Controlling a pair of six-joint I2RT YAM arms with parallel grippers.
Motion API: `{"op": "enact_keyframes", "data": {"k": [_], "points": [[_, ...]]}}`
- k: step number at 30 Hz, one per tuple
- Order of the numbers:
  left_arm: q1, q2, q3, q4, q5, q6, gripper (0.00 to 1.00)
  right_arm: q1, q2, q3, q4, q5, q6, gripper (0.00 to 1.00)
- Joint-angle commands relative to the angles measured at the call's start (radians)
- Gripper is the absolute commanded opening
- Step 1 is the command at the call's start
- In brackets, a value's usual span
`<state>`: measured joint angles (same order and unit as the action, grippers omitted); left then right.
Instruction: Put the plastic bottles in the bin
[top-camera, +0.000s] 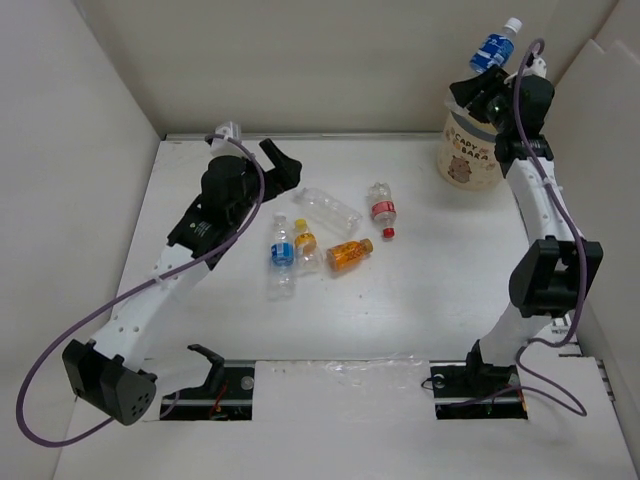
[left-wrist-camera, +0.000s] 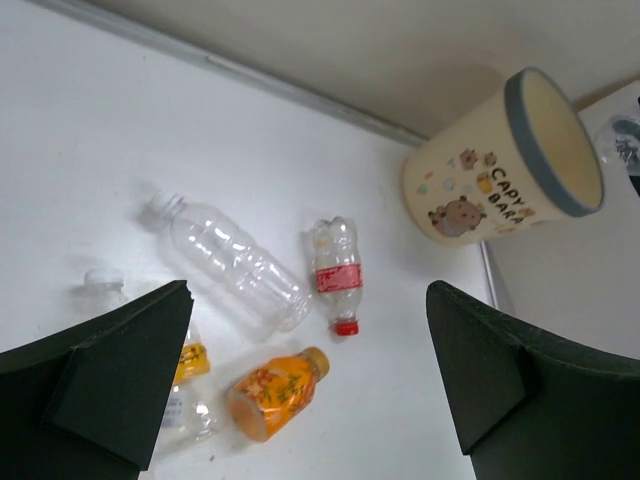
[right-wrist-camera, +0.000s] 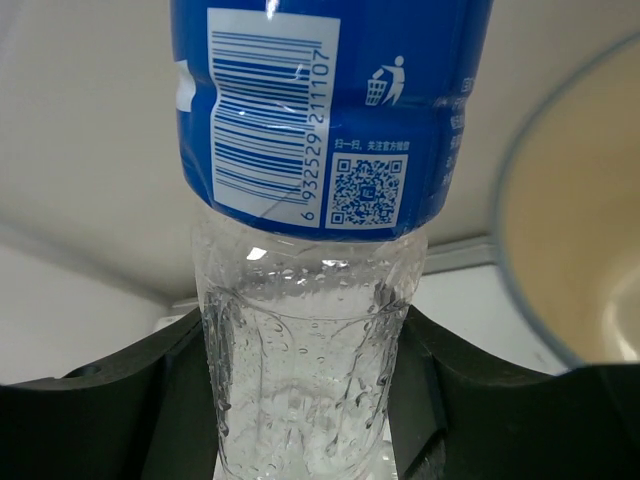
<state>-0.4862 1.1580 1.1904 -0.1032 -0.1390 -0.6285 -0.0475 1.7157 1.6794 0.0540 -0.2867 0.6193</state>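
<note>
left claw (top-camera: 283, 160): hanging over the desk (top-camera: 440, 280) with its jaws spread wide, gripping nothing

loose bottles: five lying flat mid-desk. Nearest first, that's the blue-labelled bottle (top-camera: 282, 255), orange bottle (top-camera: 350, 255) and yellow-capped bottle (top-camera: 305, 240), then the plain clear bottle (top-camera: 328, 208) and red-labelled bottle (top-camera: 381, 210)

bin (top-camera: 468, 160): standing upright in the far right corner

right claw (top-camera: 482, 88): pinching the held bottle (top-camera: 495, 45) by its lower body, up above the bin

held bottle axis: tilting, cap pointing up and away, base sitting down in the claw

step: looks to me like it's bringing this one in for the drop

next: probably needs centring over the bin's mouth, then letting go. Can't tell if it's lining up properly yet
</note>
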Motion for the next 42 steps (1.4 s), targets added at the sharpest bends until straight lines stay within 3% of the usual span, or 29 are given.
{"op": "enact_keyframes", "data": {"k": [1, 12, 21, 25, 33, 35, 37, 38, 39, 42], "points": [[0.001, -0.083, -0.028, 0.014, 0.035, 0.012, 1.00, -0.035, 0.051, 0.054, -0.060, 0.081, -0.047, 0.00], [0.001, -0.162, -0.182, -0.018, 0.049, 0.039, 1.00, -0.158, 0.162, 0.172, -0.143, 0.072, -0.111, 0.00], [-0.008, -0.129, -0.195, -0.007, 0.068, 0.039, 1.00, -0.178, 0.190, 0.250, -0.155, -0.104, -0.067, 0.00], [-0.008, -0.129, -0.195, 0.002, 0.068, 0.039, 1.00, -0.169, 0.240, 0.328, -0.155, -0.022, -0.076, 0.00], [-0.008, -0.129, -0.184, -0.018, 0.036, 0.039, 1.00, -0.169, 0.427, 0.609, -0.336, 0.081, -0.134, 0.04], [-0.008, -0.120, -0.184, -0.027, 0.027, 0.039, 1.00, -0.160, 0.427, 0.618, -0.345, 0.093, -0.144, 0.16], [-0.008, -0.119, -0.175, -0.039, 0.012, 0.039, 1.00, -0.150, 0.417, 0.585, -0.336, 0.127, -0.156, 0.69], [-0.008, -0.110, -0.175, -0.039, 0.003, 0.039, 1.00, -0.140, 0.417, 0.563, -0.336, 0.150, -0.165, 0.81], [-0.008, -0.110, -0.175, -0.049, 0.003, 0.039, 1.00, -0.140, 0.401, 0.554, -0.336, 0.173, -0.165, 1.00], [-0.008, -0.100, -0.175, -0.070, -0.008, 0.029, 1.00, -0.130, 0.380, 0.545, -0.336, 0.202, -0.187, 1.00]]}}
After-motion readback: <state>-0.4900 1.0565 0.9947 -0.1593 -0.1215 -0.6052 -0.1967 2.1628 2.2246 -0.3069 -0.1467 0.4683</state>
